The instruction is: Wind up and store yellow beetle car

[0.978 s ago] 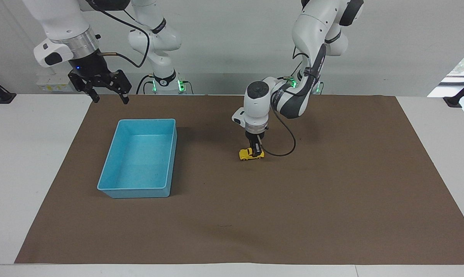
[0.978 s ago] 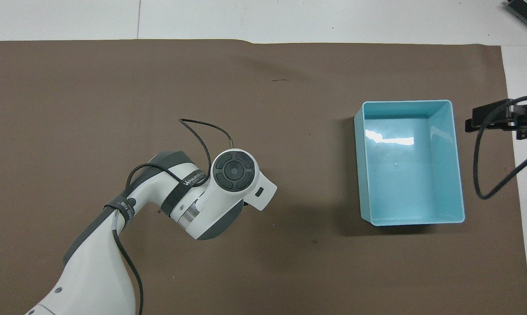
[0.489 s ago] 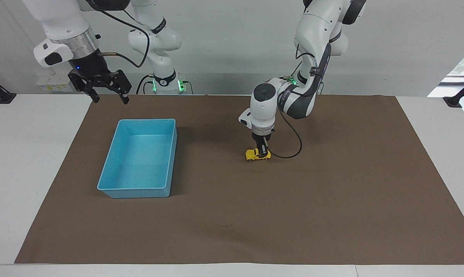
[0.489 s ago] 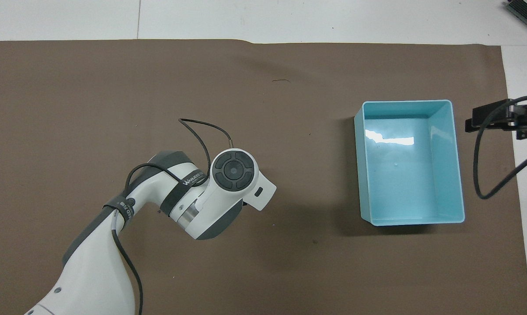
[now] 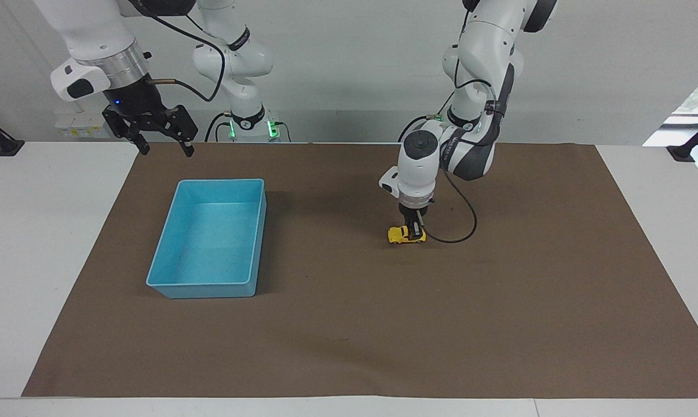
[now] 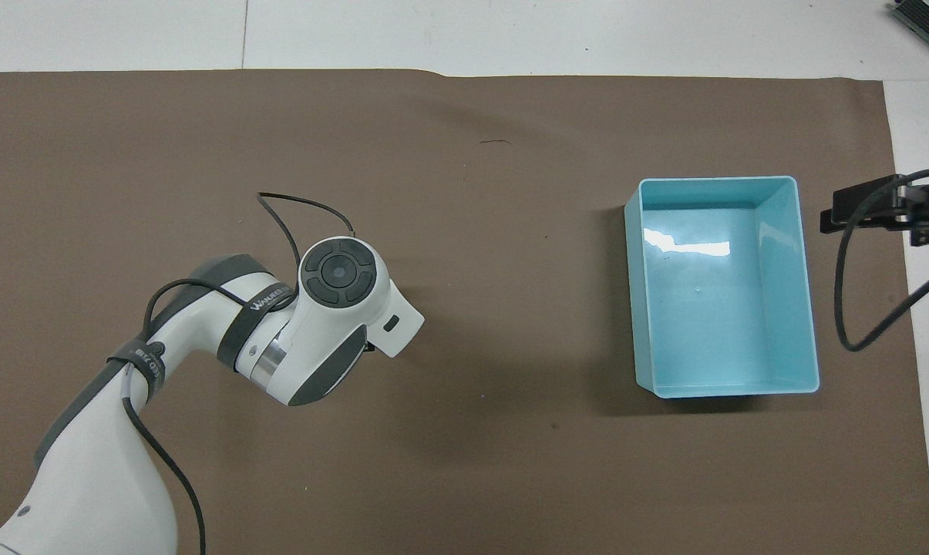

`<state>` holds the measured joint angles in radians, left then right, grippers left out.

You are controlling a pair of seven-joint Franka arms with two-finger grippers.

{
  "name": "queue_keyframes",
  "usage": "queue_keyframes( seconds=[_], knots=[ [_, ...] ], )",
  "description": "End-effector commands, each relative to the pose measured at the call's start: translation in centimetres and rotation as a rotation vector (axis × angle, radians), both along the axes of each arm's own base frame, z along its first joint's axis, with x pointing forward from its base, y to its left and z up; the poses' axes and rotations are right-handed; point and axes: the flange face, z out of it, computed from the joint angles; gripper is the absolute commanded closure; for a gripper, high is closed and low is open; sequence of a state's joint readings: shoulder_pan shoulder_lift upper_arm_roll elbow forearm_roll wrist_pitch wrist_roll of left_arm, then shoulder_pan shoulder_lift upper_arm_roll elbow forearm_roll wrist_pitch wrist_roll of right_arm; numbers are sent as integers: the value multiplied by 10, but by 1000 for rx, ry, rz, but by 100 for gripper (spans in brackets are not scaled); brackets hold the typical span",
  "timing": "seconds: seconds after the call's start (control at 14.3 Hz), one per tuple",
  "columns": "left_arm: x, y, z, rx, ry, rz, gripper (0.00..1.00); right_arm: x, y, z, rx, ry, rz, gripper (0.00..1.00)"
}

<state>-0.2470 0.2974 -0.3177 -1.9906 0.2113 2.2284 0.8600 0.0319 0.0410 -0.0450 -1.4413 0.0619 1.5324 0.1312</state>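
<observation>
Right gripper (image 5: 162, 149) hovering over mat edge near the robots, past blue bin (image 5: 178, 231), fingers spread apart, holding nothing, waiting. Blue bin sitting on brown mat (image 5: 499, 318) toward right arm's end of table. Yellow beetle car (image 5: 405, 234) resting wheels-down on mat near table middle, well apart from bin. Left gripper (image 5: 418, 227) lowered straight down, fingers clamped on rear of yellow beetle car. Car hidden under left wrist in overhead view.

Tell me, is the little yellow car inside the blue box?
No, the yellow beetle car sits on the brown mat, apart from the blue box, with the left tool shut on it.
</observation>
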Motion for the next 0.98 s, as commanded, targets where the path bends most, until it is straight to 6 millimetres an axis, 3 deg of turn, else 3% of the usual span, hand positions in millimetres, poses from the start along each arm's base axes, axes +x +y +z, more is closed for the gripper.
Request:
queue_keyframes(
  seconds=[0.0, 0.63, 0.7, 0.77, 0.84, 0.91],
  knots=[
    [14, 37, -24, 9, 8, -14, 100, -4, -1, 4, 13, 8, -16, 0],
    [41, 105, -20, 18, 24, -19, 100, -4, -1, 4, 13, 8, -16, 0],
    [42, 106, -14, 19, 16, -18, 94, -4, -1, 4, 13, 8, -18, 0],
    [39, 103, 1, 35, 18, -17, 40, -4, -1, 4, 13, 8, -18, 0],
    [36, 105, 10, 62, 48, -12, 0, -4, -1, 4, 13, 8, -18, 0],
    [37, 109, 19, 70, 57, -5, 0, -4, -1, 4, 13, 8, -18, 0]
  ],
)
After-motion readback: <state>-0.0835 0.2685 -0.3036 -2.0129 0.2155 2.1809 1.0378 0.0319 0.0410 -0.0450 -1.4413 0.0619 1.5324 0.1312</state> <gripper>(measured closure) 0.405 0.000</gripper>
